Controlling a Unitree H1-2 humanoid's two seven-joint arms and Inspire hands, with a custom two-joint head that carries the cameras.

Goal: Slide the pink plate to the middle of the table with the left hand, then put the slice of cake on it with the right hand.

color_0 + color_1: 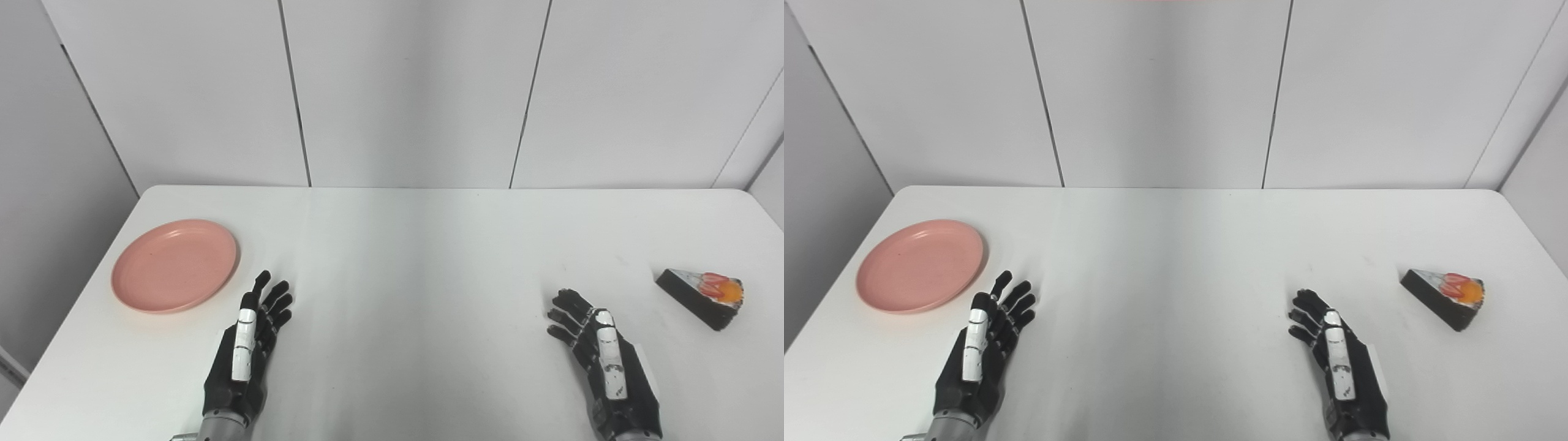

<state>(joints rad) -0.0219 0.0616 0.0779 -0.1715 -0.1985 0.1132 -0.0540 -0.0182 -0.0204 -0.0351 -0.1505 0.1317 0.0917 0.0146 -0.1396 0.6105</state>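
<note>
The pink plate (174,265) is being seen lying flat near the table's (416,257) left edge, nothing on it. The left hand (248,349) is being held just right of the plate, near its front rim, not touching it, fingers spread and nothing gripped. The table's middle is being left bare. The right hand (603,361) is being held near the front right, fingers apart, holding nothing. The slice of cake (703,296) is being seen further right, apart from that hand, red and orange topping up.
</note>
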